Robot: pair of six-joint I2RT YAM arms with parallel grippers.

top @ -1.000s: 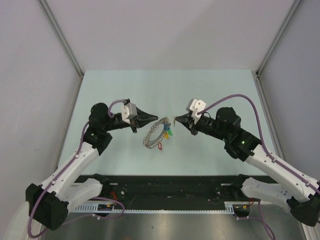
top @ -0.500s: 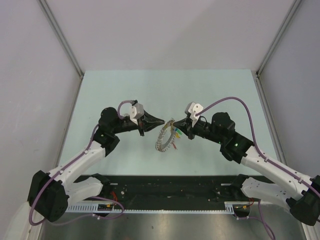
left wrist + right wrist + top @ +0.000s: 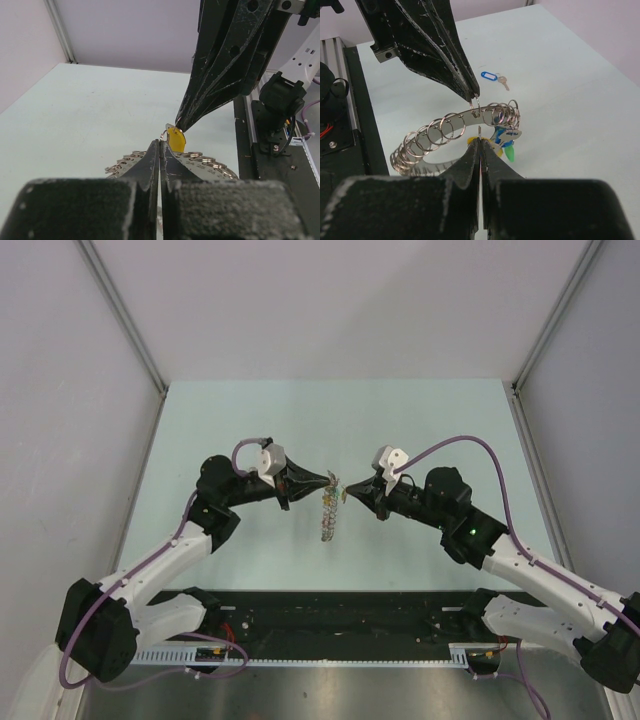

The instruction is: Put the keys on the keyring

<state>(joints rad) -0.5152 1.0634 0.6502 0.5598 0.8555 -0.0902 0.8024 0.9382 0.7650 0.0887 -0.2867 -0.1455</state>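
The keyring (image 3: 327, 515) is a grey metal band fringed with split rings, held up on edge between both grippers. My left gripper (image 3: 331, 478) is shut on one small ring at the band's top; in the right wrist view its fingers (image 3: 455, 65) come down onto that ring. My right gripper (image 3: 346, 494) is shut on the small ring of the yellow-tagged key (image 3: 176, 140), right against the band (image 3: 435, 135). The blue-tagged key (image 3: 492, 76) lies on the table beyond. Green and blue tags (image 3: 509, 151) hang from the band.
The pale green table (image 3: 420, 420) is walled by grey panels at the back and sides. A black rail with cables (image 3: 350, 615) runs along the near edge by the arm bases.
The left gripper has closed in toward the right one. The keyring has turned from lying open to standing on edge, and the left gripper still holds it by its top.
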